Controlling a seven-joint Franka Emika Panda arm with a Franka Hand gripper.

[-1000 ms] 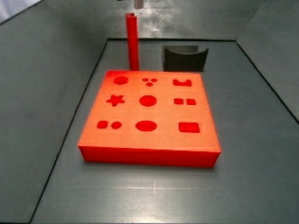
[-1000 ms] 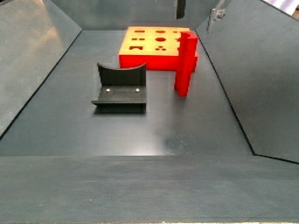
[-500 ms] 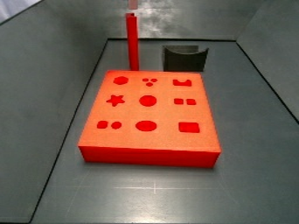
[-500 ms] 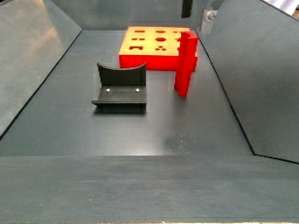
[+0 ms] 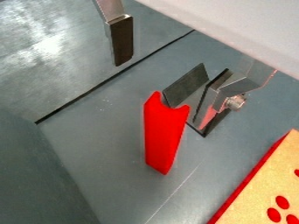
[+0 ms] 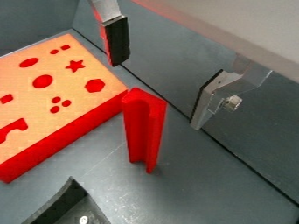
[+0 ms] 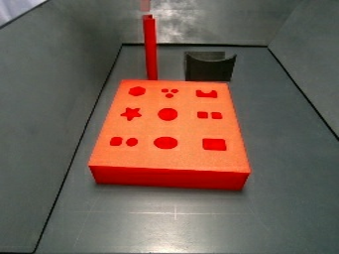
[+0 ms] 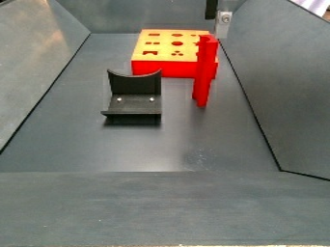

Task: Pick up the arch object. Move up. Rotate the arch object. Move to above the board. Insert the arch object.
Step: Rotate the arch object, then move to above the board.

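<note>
Hovering tool (image 5: 162, 66) above arch object (image 5: 165, 131)

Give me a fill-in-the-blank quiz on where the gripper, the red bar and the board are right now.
1. The arch object stands ____ on the floor beside the board.
2. The gripper is above the bar with its fingers ____.
3. The fingers hold ____.
4. The fixture is coloured ____.

Missing words: upright; open; nothing; dark grey
</note>
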